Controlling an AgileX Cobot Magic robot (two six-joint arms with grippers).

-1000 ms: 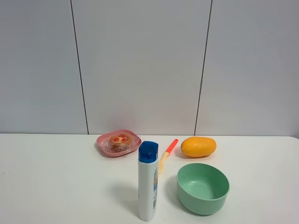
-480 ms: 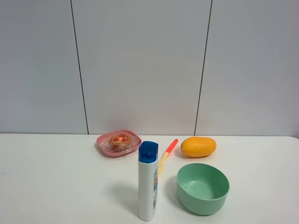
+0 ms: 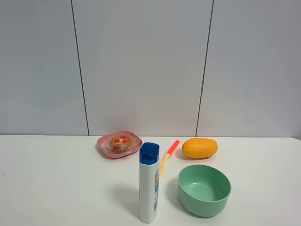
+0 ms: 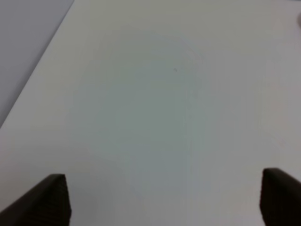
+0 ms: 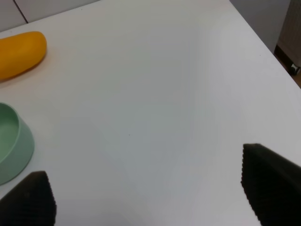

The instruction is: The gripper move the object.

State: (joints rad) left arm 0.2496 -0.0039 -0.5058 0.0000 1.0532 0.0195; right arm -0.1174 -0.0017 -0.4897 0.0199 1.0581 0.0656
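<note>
The pastry point(image 3: 121, 142), golden-brown with red dots and wrapped in clear plastic, lies on a pink plate point(image 3: 104, 145) at the back of the white table. Neither arm shows in the exterior high view. My left gripper point(image 4: 164, 200) is open above bare table, with only its two black fingertips point(image 4: 49, 200) in view. My right gripper point(image 5: 150, 188) is open above bare table near the table's right edge, with the mango point(image 5: 19, 54) and green bowl point(image 5: 11, 146) off to one side. The pastry is out of both wrist views.
A white bottle with a blue cap point(image 3: 149, 183) stands at the front centre. A green bowl point(image 3: 204, 189) sits to its right. An orange mango point(image 3: 200, 148) and a red-and-yellow utensil point(image 3: 168, 155) lie behind. A grey panel wall point(image 3: 141, 66) backs the table.
</note>
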